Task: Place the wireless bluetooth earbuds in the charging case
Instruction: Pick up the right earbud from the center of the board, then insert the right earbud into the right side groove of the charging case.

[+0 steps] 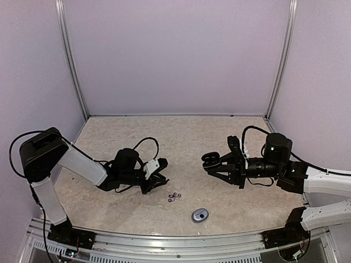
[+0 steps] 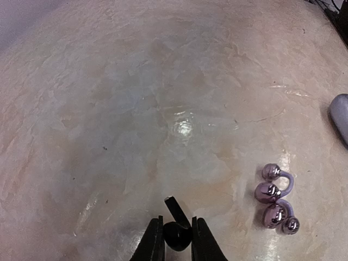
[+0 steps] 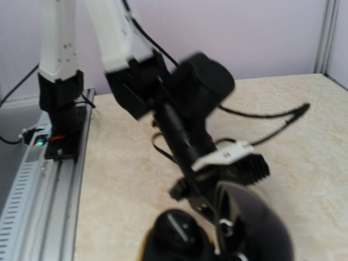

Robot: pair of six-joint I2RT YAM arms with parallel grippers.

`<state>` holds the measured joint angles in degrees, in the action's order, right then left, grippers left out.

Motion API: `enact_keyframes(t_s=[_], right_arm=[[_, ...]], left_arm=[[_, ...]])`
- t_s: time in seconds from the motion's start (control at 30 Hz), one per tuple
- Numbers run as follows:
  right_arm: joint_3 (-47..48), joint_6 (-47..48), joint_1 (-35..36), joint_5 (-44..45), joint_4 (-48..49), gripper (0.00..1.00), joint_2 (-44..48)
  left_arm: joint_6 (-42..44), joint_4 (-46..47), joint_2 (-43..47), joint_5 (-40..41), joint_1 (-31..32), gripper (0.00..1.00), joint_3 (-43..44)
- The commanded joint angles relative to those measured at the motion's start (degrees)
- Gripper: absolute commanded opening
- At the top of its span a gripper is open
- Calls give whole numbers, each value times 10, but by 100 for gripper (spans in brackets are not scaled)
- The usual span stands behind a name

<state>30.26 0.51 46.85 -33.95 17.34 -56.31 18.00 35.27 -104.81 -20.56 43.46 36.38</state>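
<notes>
My left gripper [image 1: 158, 176] hovers low over the table, shut on a glossy black earbud [image 2: 178, 235] whose stem points up and left between the fingers [image 2: 154, 242]. Two silvery-grey earbuds with pinkish tips [image 2: 276, 198] lie on the table to its right; they also show in the top view [image 1: 174, 196]. My right gripper [image 1: 216, 164] is shut on an open black charging case [image 1: 209, 159], held above the table and facing the left arm. Its base [image 3: 176, 234] and lid [image 3: 255, 223] fill the bottom of the right wrist view. A second black bud is not visible.
A silvery-grey oval case [image 1: 200, 215] lies near the table's front edge, right of the grey buds; its edge shows in the left wrist view [image 2: 340, 118]. The left arm [image 3: 185, 109] fills the right wrist view. Enclosure walls stand behind and at both sides.
</notes>
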Motion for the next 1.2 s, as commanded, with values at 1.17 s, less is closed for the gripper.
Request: enact_keyframes(t_s=[1.17], right_arm=[[27,308,54,210,329,0,-210]], left_arm=[[-487,-490,197,-151,111,7,399]])
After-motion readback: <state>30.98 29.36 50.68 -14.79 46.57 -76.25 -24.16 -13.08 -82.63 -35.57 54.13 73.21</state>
